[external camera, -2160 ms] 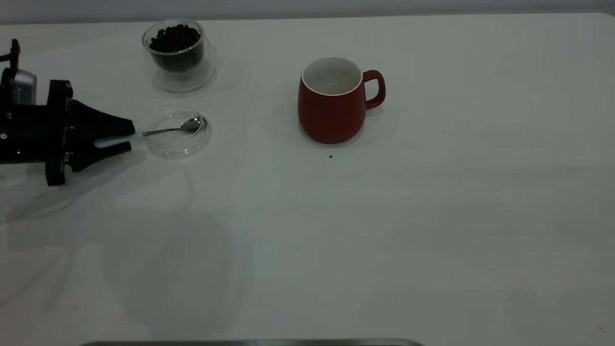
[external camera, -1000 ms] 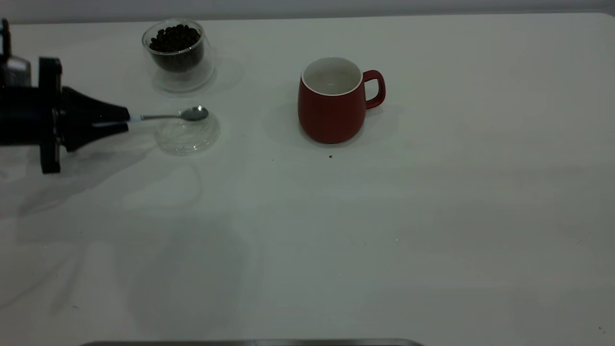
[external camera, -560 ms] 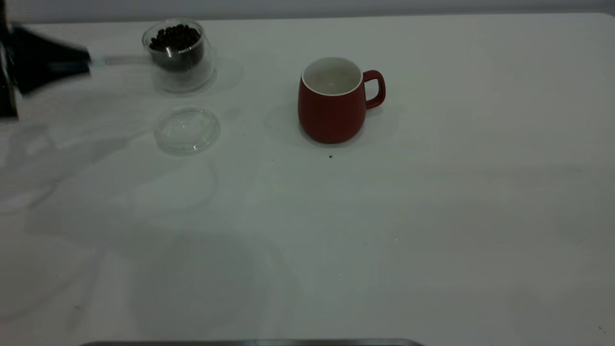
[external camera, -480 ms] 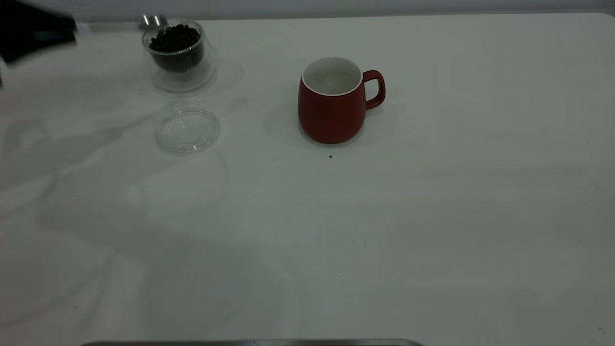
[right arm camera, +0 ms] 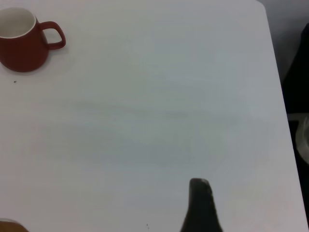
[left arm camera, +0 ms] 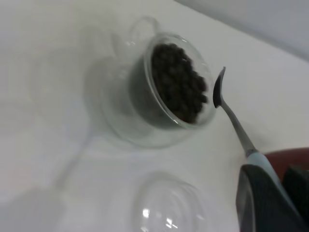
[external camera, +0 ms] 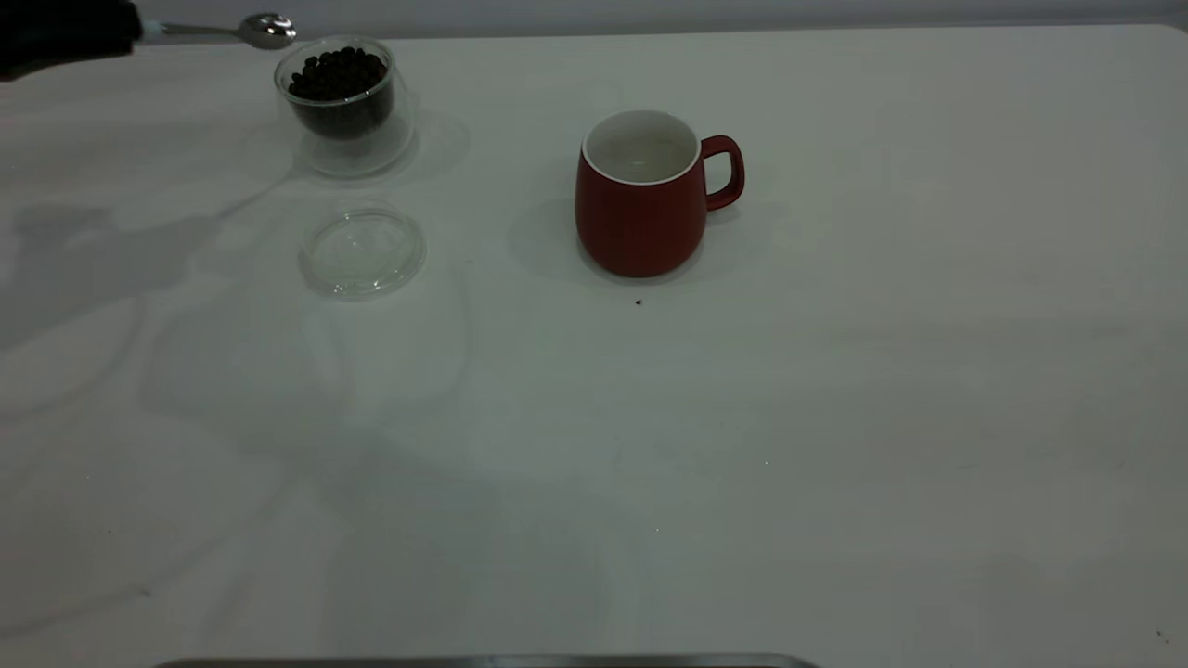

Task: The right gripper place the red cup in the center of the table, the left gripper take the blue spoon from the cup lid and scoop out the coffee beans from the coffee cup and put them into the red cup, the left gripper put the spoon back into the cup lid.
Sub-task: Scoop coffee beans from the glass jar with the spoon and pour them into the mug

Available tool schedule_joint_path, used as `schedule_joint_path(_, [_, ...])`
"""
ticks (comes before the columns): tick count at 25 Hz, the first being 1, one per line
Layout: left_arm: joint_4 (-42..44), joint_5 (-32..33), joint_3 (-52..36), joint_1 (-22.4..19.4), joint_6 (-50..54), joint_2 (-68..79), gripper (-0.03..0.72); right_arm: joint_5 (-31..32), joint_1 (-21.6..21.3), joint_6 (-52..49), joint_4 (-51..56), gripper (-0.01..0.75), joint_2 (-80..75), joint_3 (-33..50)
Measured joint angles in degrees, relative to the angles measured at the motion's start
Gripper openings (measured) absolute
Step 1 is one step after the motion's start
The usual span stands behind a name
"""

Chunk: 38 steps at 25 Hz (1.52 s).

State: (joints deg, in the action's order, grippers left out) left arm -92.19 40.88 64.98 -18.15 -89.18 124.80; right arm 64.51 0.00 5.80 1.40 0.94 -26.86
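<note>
- Only the black tapered tip of the left gripper (external camera: 65, 32) shows in the exterior view, at the far left corner, cut off by the frame edge; the rest of the arm is out of sight.
- The right gripper (right arm camera: 200, 205) appears only as one dark finger in its own wrist view, well apart from everything; whether it is open cannot be told.
- The left gripper is clamped on the pale light-blue handle of the small metal-bowled blue spoon (external camera: 264, 30), held raised above the table.
- The spoon's shiny bowl sits just beside the rim of the short clear double-walled glass coffee cup (external camera: 345, 111), outside it and bare of beans.
- The heap of dark roasted coffee beans (left arm camera: 177, 82) fills that cup.
- The round clear glass cup lid (external camera: 362, 250) lies flat on the plain white table (external camera: 835, 417), near the glass cup.
- The rounded dark-red ceramic red cup (external camera: 640, 199) stands upright near the table's middle, handle toward the right arm's side; its white inside shows no beans.
</note>
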Motion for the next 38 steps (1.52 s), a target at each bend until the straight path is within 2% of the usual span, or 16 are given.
schedule_joint_path(4, [-4.67,-3.66,0.20,2.49,-5.18,0.92,0.117,0.00,0.00,0.00,0.00,0.590,0.00,0.00])
schedule_joint_path(8, [-8.12,-3.56,1.71,3.18,-6.39,4.66,0.116,0.00,0.00,0.00,0.00,0.590,0.00,0.00])
schedule_joint_path(16, [-8.79,-2.96,4.12,3.88,-5.51,9.51,0.116,0.00,0.00,0.00,0.00,0.590,0.00,0.00])
schedule_joint_path(29, [-9.62,0.82,4.63,3.99,9.99,12.98,0.116,0.00,0.00,0.00,0.00,0.590,0.00,0.00])
schedule_joint_path(38, [-9.64,0.95,4.65,3.99,15.14,12.98,0.116,0.00,0.00,0.00,0.00,0.590,0.00,0.00])
